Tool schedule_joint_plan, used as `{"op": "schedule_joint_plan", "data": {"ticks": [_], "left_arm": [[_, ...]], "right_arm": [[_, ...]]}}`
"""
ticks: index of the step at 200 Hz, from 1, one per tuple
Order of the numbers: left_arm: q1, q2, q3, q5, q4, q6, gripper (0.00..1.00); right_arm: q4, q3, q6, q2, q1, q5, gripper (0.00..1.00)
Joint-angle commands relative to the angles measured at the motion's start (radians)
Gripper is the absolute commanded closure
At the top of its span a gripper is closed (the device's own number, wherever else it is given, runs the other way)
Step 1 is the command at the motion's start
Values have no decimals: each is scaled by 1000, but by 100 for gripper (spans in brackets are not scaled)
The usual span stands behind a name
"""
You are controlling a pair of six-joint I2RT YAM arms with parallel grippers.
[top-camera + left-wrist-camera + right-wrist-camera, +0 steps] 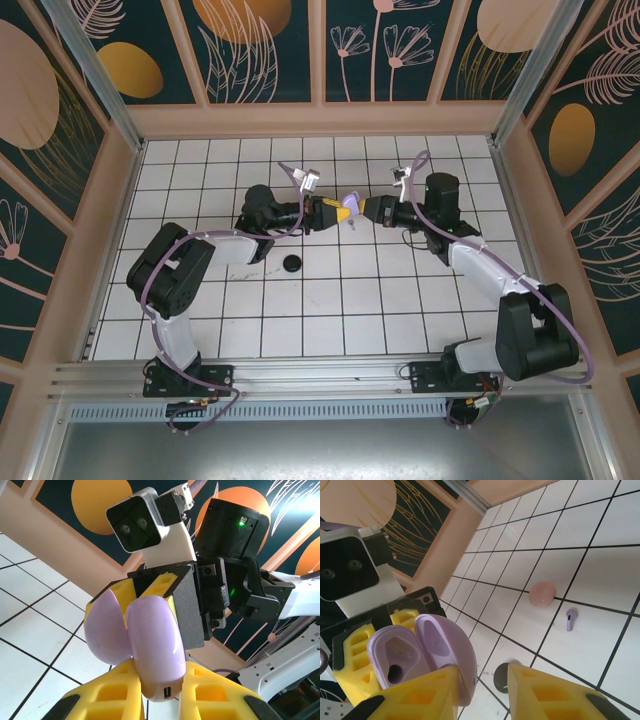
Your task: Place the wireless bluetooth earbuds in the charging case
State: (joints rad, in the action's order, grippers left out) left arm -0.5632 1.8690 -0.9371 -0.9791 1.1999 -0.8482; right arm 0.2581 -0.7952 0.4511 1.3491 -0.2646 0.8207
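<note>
Top view, arms: I see both reaching in over the table [200,320] and meeting nose to nose above its far middle.
Top view, left gripper [333,212]: closed on the lilac case [350,204], which hangs in the air between the two tools.
Top view, right gripper [364,210]: just beside the case on its other side; I cannot tell how its jaws stand from here.
Top view, black disc [292,263]: lies on a tile on my side of the left gripper, apart from it.
Left wrist view, left gripper [160,672]: its yellow fingers [117,690] clamp the lilac case [150,640] from both sides. The two shells stand parted, and the small port faces the lens.
Left wrist view, right gripper [145,586]: directly behind the case, with the right wrist camera [135,522] above it.
Right wrist view, right gripper [485,672]: jaws apart with bare tile showing between them, and nothing clamped.
Right wrist view, lilac case [420,647]: open with its wells facing me, held by the left gripper [377,630]. The lid's edge is just beside one right finger, and I cannot tell whether they touch.
Right wrist view, lilac earbud [571,619]: lies on a tile well apart from the lilac case and near a pale pink case [542,593].
Right wrist view, black disc [500,677]: on the table, partly hidden by a finger.
</note>
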Motion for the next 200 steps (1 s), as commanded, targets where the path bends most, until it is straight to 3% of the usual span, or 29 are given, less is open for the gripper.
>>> {"op": "schedule_joint_plan", "data": {"ticks": [1,39,85,101,125,140,163,200], "left_arm": [[-24,13,-29,-43,36,12,100],[-26,20,-29,-47,36,12,100],[-27,28,-59,-45,22,12,100],[-25,31,-60,-30,6,17,100],[-26,24,-53,19,-40,50,66],[-26,13,-48,58,-76,80,55],[-19,-28,-42,117,-166,152,48],[14,-117,-57,117,-386,304,45]], "right_arm": [[30,-42,-5,20,-5,0,70],[24,-51,-10,27,-6,8,87],[9,-59,-20,27,-6,8,100],[2,-63,-23,25,-7,-2,100],[-25,-72,-35,24,-5,-29,100],[-67,-85,-56,23,-6,-68,100],[-147,-112,-103,25,-5,-131,100],[-266,-162,-205,24,-5,-204,100]]}}
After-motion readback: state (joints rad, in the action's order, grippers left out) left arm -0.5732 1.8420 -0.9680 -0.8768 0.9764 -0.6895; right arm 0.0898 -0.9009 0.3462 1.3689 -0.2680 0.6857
